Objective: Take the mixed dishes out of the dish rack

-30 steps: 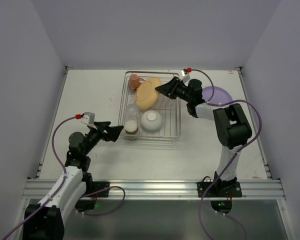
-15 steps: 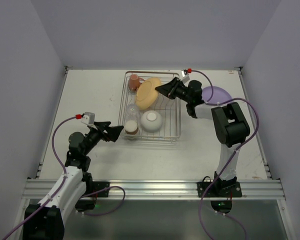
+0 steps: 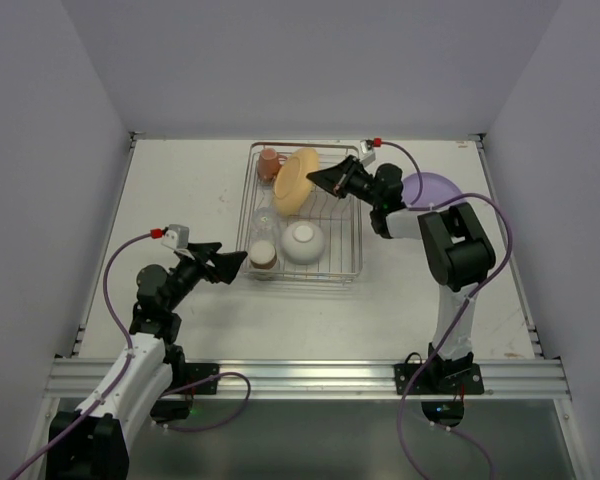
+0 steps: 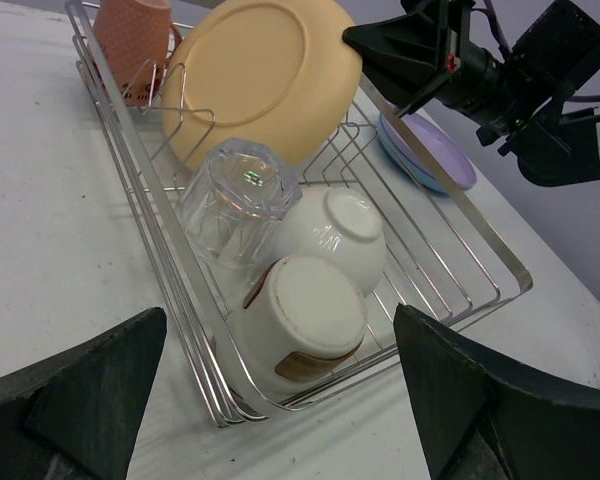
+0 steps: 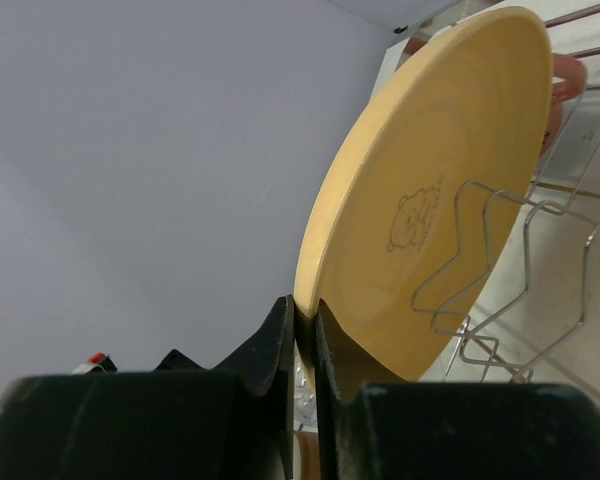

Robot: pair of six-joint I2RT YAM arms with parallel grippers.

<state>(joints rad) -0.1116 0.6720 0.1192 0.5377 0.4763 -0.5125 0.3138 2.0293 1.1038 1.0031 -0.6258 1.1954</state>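
Observation:
The silver wire dish rack [image 3: 357,232] stands mid-table. In it the yellow-orange plate [image 3: 294,182] leans on the tines, and my right gripper [image 3: 316,178] is shut on its right rim; up close both jaws pinch the edge of the plate [image 5: 450,180] at the gripper [image 5: 305,310]. Also in the rack are a salmon-pink mug [image 3: 270,163], a clear glass [image 3: 263,222], a white bowl [image 3: 303,241] and a small white cup [image 3: 263,256]. My left gripper [image 3: 238,262] hovers open just outside the rack's near left corner, facing the cup [image 4: 300,320].
A lilac plate [image 3: 435,188] lies on the table right of the rack, with a blue edge showing under it [image 4: 420,182]. The right arm reaches over the rack's far right corner. Walls enclose the table on three sides.
My right gripper has closed onto the yellow-orange plate's rim, and the plate now stands a little more upright. The left arm has not moved.

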